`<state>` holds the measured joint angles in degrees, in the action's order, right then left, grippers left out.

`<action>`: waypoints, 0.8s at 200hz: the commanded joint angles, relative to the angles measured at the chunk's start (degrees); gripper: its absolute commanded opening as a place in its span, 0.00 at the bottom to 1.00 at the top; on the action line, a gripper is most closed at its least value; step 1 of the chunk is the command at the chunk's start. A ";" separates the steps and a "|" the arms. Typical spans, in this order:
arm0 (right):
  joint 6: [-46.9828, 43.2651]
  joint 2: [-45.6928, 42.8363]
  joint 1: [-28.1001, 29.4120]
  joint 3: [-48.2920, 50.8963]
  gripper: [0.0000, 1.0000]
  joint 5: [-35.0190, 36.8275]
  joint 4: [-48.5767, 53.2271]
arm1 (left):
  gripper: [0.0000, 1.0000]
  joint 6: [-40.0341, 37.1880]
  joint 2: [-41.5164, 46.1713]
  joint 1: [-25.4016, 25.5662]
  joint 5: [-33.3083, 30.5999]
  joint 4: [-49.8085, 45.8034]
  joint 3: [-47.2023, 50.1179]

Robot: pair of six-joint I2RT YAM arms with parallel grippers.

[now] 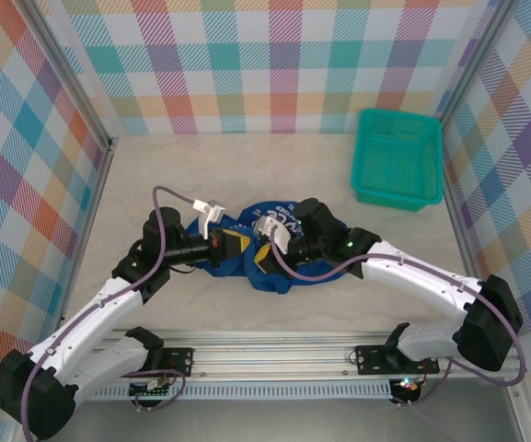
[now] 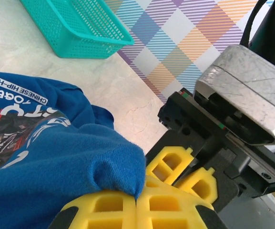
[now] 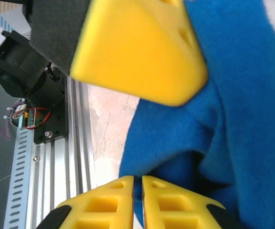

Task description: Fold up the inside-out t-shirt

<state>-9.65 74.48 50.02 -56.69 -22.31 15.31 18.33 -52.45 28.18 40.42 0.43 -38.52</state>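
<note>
At the middle of the desk (image 1: 201, 175), the crumpled inside-out t-shirt (image 1: 279, 281) is lying well apart from the teal basket (image 1: 394, 198), while the left fingers (image 2: 109, 206) are clamped closed and the right fingers (image 3: 106, 200) are about to close on its blue fabric.

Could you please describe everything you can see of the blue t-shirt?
The t-shirt is royal blue, soft knit cotton by its look, bunched in a crumpled heap on the table, not laid flat. A graphic with white lettering shows on one rumpled face. The left gripper pinches one fold and the right gripper is about to close on another, close together. The teal basket stands apart from it.
</note>
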 commanded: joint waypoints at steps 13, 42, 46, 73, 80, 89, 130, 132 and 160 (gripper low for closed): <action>1.38 0.50 -1.37 -1.50 0.09 6.22 -2.89 | 0.00 -1.45 0.50 -0.51 0.00 -0.03 -2.08; 2.96 1.14 -2.90 -1.15 0.10 4.57 -4.09 | 0.00 -1.63 0.68 -0.50 -0.10 -0.30 -2.15; 3.01 1.25 -2.99 -1.17 0.10 4.55 -4.03 | 0.00 -1.67 0.82 -0.50 -0.08 -0.33 -2.16; 3.34 2.23 -3.17 -1.39 0.14 6.11 -4.12 | 0.00 -1.55 0.96 -0.55 0.06 -0.27 -2.08; 3.41 2.55 -3.22 -1.49 0.17 6.22 -4.19 | 0.00 -1.55 0.93 -0.51 0.18 -0.24 -2.03; 3.33 2.97 -3.17 -1.67 0.19 5.78 -4.22 | 0.00 -1.45 0.94 -0.50 0.22 -0.15 -2.07; 6.15 5.14 -3.15 -1.70 0.12 1.49 -8.24 | 0.00 -1.28 1.33 -0.50 0.06 -0.05 -1.72; 6.20 5.10 -3.17 -1.68 0.10 1.17 -8.44 | 0.00 -1.28 1.30 -0.54 -0.03 -0.03 -1.73; 6.57 3.12 -3.63 -0.98 0.00 -2.54 -8.38 | 0.00 -1.40 1.95 -0.52 -2.91 -1.42 -1.63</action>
<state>-4.21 79.35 46.89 -56.75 -19.68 9.43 18.15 -52.18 28.18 39.70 -0.08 -38.52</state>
